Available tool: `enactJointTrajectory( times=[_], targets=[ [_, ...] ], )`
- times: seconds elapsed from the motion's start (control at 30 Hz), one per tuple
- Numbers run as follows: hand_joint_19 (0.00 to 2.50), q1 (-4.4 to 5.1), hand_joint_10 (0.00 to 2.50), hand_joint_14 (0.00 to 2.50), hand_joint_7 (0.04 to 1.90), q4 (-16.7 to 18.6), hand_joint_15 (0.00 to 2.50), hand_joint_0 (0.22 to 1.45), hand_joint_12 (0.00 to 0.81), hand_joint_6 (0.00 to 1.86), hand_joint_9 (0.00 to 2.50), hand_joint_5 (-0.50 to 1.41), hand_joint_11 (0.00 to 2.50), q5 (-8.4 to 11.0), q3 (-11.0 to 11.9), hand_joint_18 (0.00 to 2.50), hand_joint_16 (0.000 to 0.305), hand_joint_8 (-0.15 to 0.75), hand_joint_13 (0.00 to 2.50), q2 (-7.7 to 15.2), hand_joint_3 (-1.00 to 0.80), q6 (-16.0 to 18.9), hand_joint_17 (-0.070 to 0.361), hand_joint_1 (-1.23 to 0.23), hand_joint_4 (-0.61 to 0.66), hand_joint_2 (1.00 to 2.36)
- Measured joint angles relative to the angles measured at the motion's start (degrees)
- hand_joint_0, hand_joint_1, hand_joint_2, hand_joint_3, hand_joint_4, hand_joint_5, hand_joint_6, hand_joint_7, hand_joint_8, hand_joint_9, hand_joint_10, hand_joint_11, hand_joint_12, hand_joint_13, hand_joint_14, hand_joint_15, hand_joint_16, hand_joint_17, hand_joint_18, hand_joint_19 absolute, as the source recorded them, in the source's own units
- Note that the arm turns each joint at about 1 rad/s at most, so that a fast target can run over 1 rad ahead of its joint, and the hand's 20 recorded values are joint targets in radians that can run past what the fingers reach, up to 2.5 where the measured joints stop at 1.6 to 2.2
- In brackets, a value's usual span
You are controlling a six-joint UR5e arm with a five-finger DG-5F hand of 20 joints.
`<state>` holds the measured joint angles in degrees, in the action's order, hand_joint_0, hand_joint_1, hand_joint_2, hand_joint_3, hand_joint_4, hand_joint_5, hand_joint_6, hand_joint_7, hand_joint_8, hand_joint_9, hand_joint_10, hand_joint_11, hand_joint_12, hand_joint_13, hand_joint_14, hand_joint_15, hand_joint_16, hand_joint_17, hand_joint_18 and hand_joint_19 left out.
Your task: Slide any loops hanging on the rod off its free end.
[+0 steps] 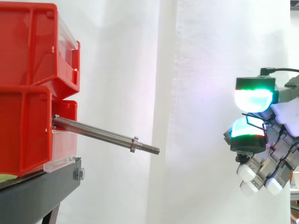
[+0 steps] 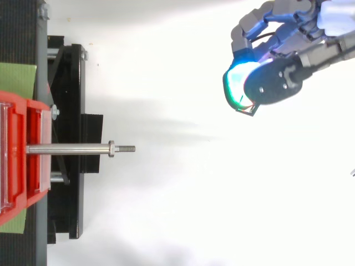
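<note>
The steel rod (image 1: pixel 98 133) sticks out of the red bins (image 1: pixel 25 126), sloping slightly down to its free end, and I see no loop on it. It looks stiff, smooth and firmly fixed. I'd guess a light loop would slide easily along the shaft but could catch on the nut (image 1: pixel 134 144) and the thread (image 1: pixel 149 149) beyond it. The hand (image 2: pixel 275 83) hangs well apart to the side; I cannot tell whether it holds anything. No writing is readable.

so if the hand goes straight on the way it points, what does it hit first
Probably not the rod: the hand sits off to its side, so likely the black stand.
</note>
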<state>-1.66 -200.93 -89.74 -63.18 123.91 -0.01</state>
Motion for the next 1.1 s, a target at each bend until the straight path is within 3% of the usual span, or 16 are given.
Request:
enactJointTrajectory(
  times=[0.23, 0.27, 0.7, 0.97, 1.1],
  targets=[
    [0.29, -0.01, 0.00, 0.00, 1.21, 0.3, 0.05, 0.57, 0.202, 0.75, 0.67, -0.15, 0.11, 0.14, -0.2, 0.45, 0.026, 0.232, 0.53, 0.0, -0.50, 0.0, 0.058, -0.52, 0.15, 1.00],
    [0.29, -0.01, 0.00, 0.00, 1.22, 0.3, 0.04, 0.62, 0.197, 0.76, 0.67, -0.15, 0.11, 0.15, -0.4, 0.44, 0.025, 0.228, 0.53, 0.0, -0.50, 0.0, 0.055, -0.55, 0.14, 1.00],
    [0.26, 0.00, 0.00, 0.00, 1.19, 2.3, 0.04, 0.63, 0.210, 0.81, 0.62, -0.19, 0.12, 0.26, -1.8, 0.41, 0.026, 0.234, 0.49, 0.0, -0.39, 0.4, 0.059, -0.77, 0.14, 1.01],
    [0.26, -0.01, 0.00, 0.00, 1.18, 2.4, 0.04, 0.64, 0.215, 0.82, 0.60, -0.19, 0.11, 0.27, -1.9, 0.41, 0.027, 0.231, 0.49, 0.0, -0.43, 0.4, 0.062, -0.78, 0.14, 1.01],
    [0.28, -0.01, 0.00, 0.00, 1.16, 2.4, 0.05, 0.60, 0.215, 0.81, 0.61, -0.18, 0.12, 0.27, -1.9, 0.42, 0.028, 0.232, 0.49, 0.0, -0.50, 0.4, 0.062, -0.69, 0.13, 1.00]
  ],
)
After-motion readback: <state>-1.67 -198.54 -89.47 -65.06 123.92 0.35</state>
